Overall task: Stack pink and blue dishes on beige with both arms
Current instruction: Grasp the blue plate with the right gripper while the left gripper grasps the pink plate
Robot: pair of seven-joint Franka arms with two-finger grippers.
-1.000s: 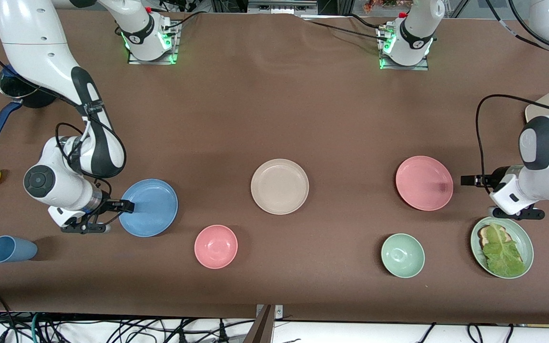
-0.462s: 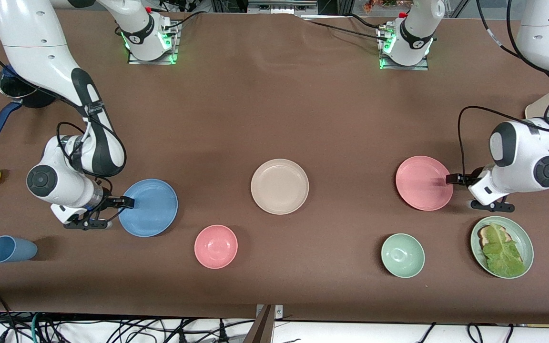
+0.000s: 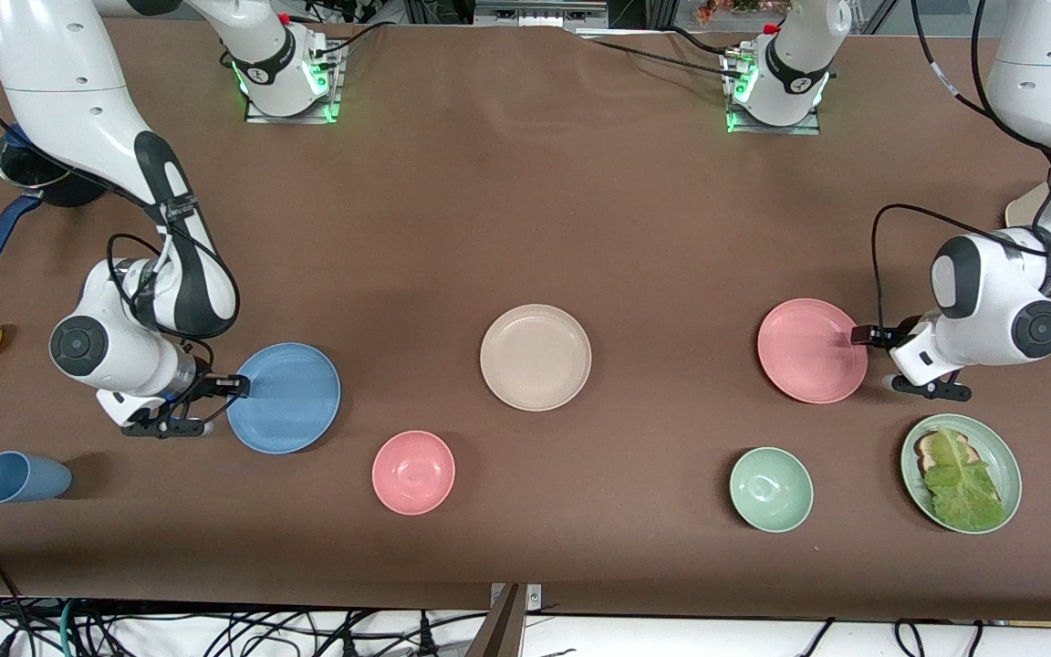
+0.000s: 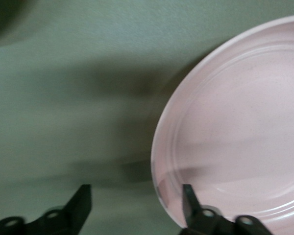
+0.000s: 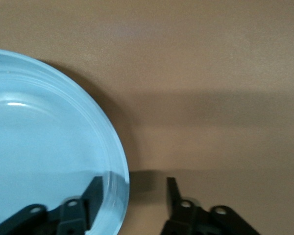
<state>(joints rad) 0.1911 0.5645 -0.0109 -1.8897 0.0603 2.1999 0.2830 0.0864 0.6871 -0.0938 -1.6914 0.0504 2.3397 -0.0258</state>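
Brown cloth covers the whole table, with the beige plate lying flat in the middle between the two arms. Toward the right arm's end the blue plate sits on the cloth, and the right gripper is down at its outer edge; the right wrist view shows its jaws parted and straddling the rim, one finger over the plate's inside and the other over bare cloth. Toward the left arm's end the pink plate lies flat too, and the left gripper has its jaws spread wide across that rim, one finger over the plate and the other outside it. Neither plate looks lifted yet. To my eye the step is to take the rims: each gripper should sink until the rim sits well between the pads, then close squarely, or a shallow plate like this may tip or slide out when raised. Compared with a second ago, the left arm has swung in from beside the toaster's corner, bringing its fingers from clear of the pink plate onto its edge, while the right gripper has only eased back a touch along the blue rim. A small pink bowl sits nearer the front camera, out of play.
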